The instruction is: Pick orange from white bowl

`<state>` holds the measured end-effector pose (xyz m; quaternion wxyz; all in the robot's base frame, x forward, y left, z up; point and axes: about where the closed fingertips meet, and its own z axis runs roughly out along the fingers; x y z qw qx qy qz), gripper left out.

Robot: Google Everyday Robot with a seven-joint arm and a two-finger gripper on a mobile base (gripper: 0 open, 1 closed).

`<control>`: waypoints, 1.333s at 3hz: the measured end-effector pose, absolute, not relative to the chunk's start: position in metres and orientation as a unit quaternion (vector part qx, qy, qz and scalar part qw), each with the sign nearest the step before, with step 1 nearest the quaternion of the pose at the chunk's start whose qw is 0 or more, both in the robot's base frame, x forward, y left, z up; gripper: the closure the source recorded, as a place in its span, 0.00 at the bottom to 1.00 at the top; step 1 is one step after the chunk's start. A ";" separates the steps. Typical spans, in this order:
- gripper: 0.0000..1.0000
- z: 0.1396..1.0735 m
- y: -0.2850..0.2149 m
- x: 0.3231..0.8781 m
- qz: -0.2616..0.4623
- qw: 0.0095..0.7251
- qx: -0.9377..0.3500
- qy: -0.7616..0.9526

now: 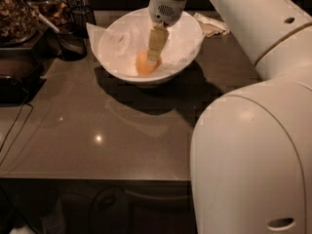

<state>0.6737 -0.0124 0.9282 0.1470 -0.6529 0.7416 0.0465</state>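
Camera view. Dark glossy worktop (122, 130), two light glints near the middle.

White bowl (113, 68) set by the far edge, roughly mid-width, casting a broad shadow toward the near edge. Lined with crumpled white paper (184, 45); one paper corner pokes over the rim on the left-edge side.

Orange (141, 65) down in the bottom of the bowl, on the paper, a bit toward the bowl's near wall. Small against the bowl.

Gripper (153, 57) inside the bowl, pointing down, white wrist housing just above the rim level. Tan tip overlaps the orange from above, covers part of its right side, looks in contact or just short of it. Spread or clamped: not discernible from this angle, only one tan strip visible.

Arm (253, 150) fills the right side, from the near right corner up and across to the bowl, hiding that part of the worktop.

Small dark cup (72, 47) just beside the bowl toward the far left corner, a light handle sticking out of it, apart from the bowl.

Jars with brownish contents (17, 13) at the far left corner. Black tray-like unit (14, 79) along the left edge, thin cable (14, 126) running from it toward the near left corner.

Crumpled beige napkin (210, 26) at the far edge, right of the bowl, near but not touching.
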 end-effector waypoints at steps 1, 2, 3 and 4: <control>0.27 0.912 -0.009 0.678 0.056 0.133 -0.650 0.746; 0.27 0.898 -0.010 0.684 0.064 0.123 -0.644 0.752; 0.27 0.887 -0.007 0.688 0.073 0.115 -0.643 0.753; 0.25 0.874 -0.004 0.692 0.088 0.108 -0.642 0.754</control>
